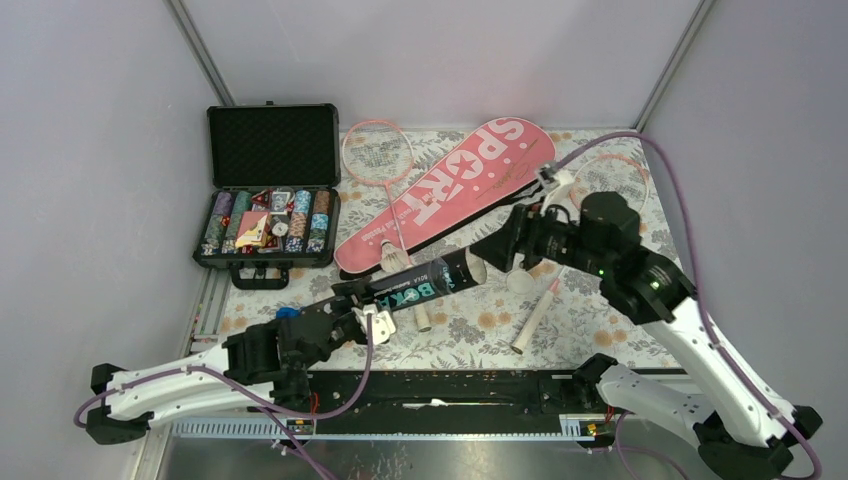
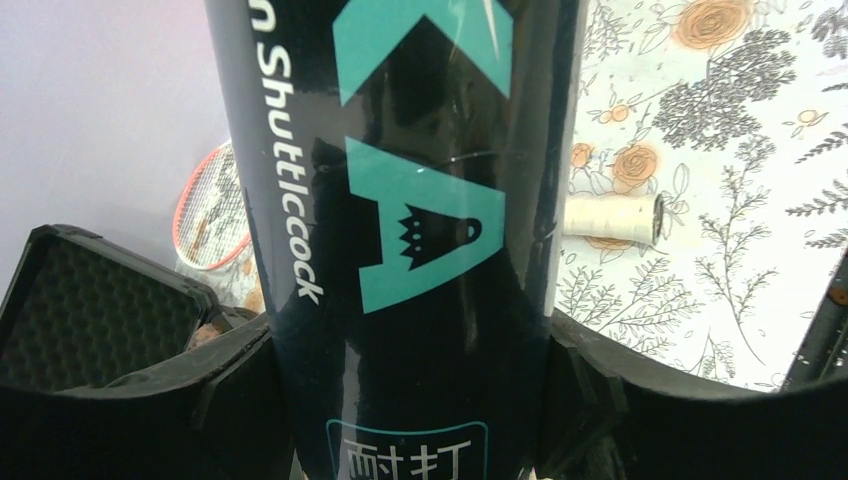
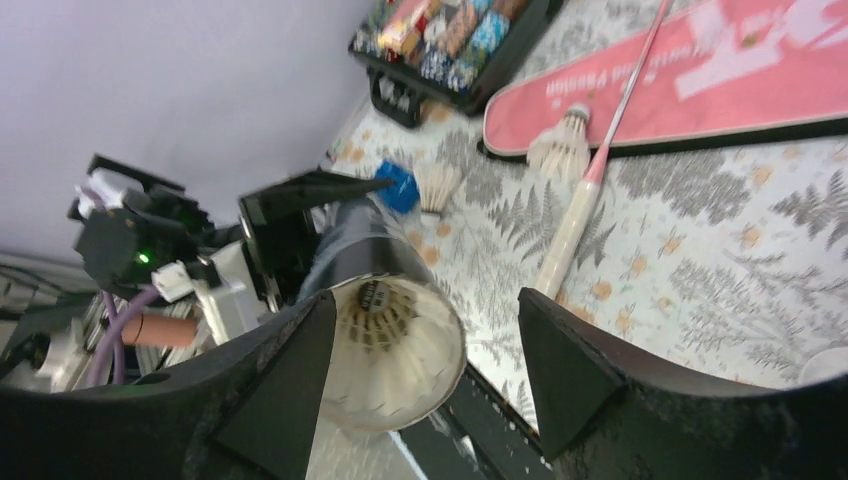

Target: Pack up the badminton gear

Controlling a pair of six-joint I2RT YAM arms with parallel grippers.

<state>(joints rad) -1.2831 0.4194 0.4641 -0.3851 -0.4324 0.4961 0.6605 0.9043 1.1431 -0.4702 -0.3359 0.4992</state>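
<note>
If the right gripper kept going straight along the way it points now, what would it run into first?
Most likely the open mouth of the black tube, where a shuttlecock sits inside. In the wrist view the mouth lies dead ahead between the open fingers of the right gripper. The left gripper clamps the tube. The gap is unclear.

Your top camera looks down from above and behind the arm bases, taking in the whole table. Your left wrist camera looks out between the left fingers, very close to the black tube. Your right wrist camera faces that tube's open mouth between the right fingers, so all three views share it.
</note>
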